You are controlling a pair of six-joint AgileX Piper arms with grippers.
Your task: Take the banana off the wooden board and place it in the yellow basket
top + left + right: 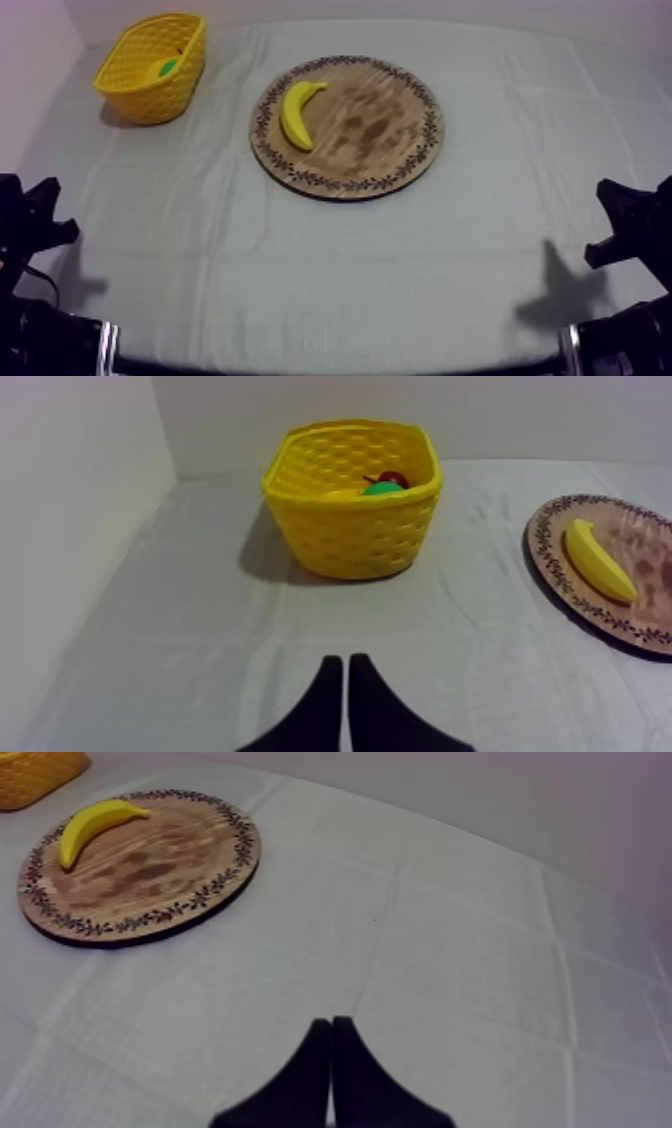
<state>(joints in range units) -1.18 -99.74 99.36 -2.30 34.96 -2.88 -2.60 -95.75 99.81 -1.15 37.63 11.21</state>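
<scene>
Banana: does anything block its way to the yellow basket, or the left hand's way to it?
Nothing visible does. Bare cloth lies between the banana and the yellow basket, and between the left hand and the banana.

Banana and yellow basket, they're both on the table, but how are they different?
The banana lies flat on the wooden board; the yellow basket stands upright on the cloth. The banana is smooth, solid and curved; the yellow basket is a holey weave, open on top. The banana is smaller than the yellow basket, which holds a small red fruit and something green. Both are yellow.
</scene>
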